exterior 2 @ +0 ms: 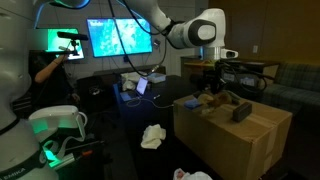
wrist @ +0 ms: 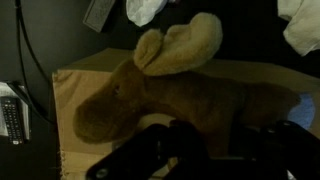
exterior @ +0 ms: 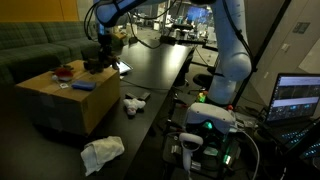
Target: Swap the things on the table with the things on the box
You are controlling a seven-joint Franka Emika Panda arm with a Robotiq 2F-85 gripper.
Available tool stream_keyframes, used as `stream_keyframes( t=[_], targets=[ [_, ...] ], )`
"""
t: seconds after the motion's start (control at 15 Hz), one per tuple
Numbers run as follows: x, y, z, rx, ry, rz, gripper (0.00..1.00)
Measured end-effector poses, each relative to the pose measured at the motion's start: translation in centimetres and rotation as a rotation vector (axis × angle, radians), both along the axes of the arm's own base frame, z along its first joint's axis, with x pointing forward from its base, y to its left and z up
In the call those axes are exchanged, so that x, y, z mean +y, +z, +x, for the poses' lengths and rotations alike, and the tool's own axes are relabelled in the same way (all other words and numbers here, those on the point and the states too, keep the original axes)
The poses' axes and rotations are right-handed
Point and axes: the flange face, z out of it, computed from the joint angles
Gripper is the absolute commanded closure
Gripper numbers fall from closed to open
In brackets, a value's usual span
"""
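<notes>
The gripper [wrist: 215, 150] is shown with its jaws closed on the body of the brown stuffed toy [wrist: 170, 95], which is held up above the box [wrist: 80, 70], presumably so that it can be lifted across to the table [exterior: 160, 70].

room: dim, lit mostly by screens | upper left in an exterior view: green sofa [exterior: 35, 45], long, cushioned back | right edge, same view: open laptop screen [exterior: 297, 98], glowing | upper left in an exterior view: bright wall screens [exterior 2: 120, 38], blue-green pictures | floor: dark
</notes>
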Motion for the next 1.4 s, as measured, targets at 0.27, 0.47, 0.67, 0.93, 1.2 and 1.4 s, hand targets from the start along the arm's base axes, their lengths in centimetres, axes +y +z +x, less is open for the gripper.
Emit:
stream_keyframes(
  t=[0.27, 0.47, 0.67, 0.93, 1.2, 1.4],
  targets=[
    [-0.1, 0.2, -5.3, 0.058, 0.021, 0.007, 0.88],
    [0.2, -2.5, -9.5, 0.125, 0.022, 0.008, 0.89],
    [0.7, -6.8, -12.8, 0.175, 0.014, 0.010, 0.88],
    [2.5, -12.9, -15.3, 0.185, -0.005, 0.014, 0.88],
    [4.4, -18.8, -15.6, 0.181, -0.017, 0.023, 0.88],
    [4.9, -22.5, -15.6, 0.189, -0.027, 0.030, 0.87]
  ],
)
